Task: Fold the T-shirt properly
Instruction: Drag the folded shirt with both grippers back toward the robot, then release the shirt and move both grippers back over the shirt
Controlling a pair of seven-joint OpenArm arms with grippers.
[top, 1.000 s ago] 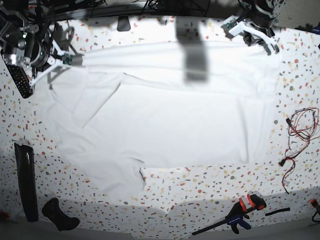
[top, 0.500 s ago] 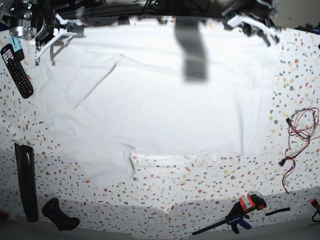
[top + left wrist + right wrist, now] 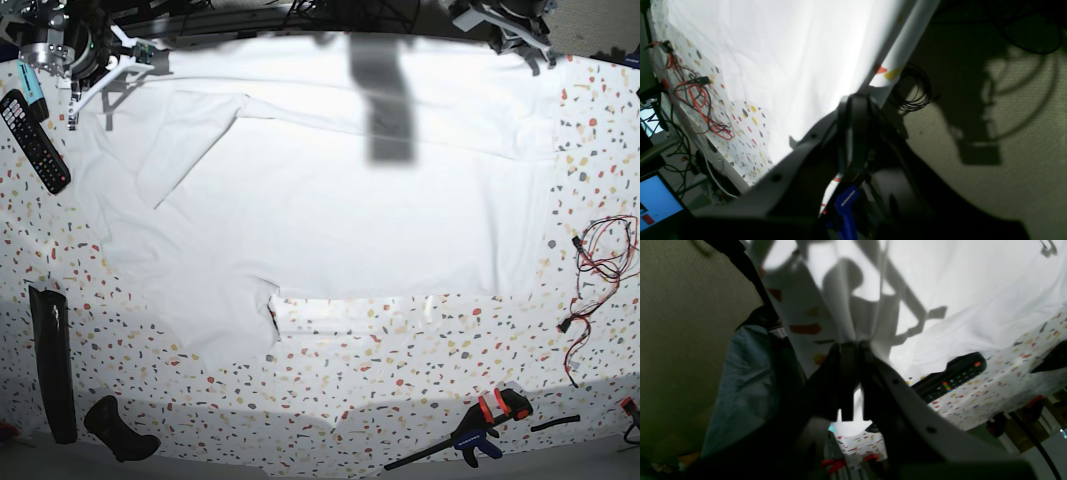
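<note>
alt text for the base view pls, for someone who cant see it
A large white T-shirt lies spread over a speckled table, with both grippers at its far edge: the right gripper at the view's upper left, the left gripper at the upper right. A black remote lies at left, red wires at right, a clamp near the front.

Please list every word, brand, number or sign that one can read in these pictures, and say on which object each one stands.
"WORKPRO": white letters on the blue clamp handle, low in the left wrist view.
Remote control: coloured buttons show, but their markings are too small to read.
Screen at the left wrist view's lower left: blue with a red patch, no legible text.
T-shirt: no print or readable label visible.
</note>
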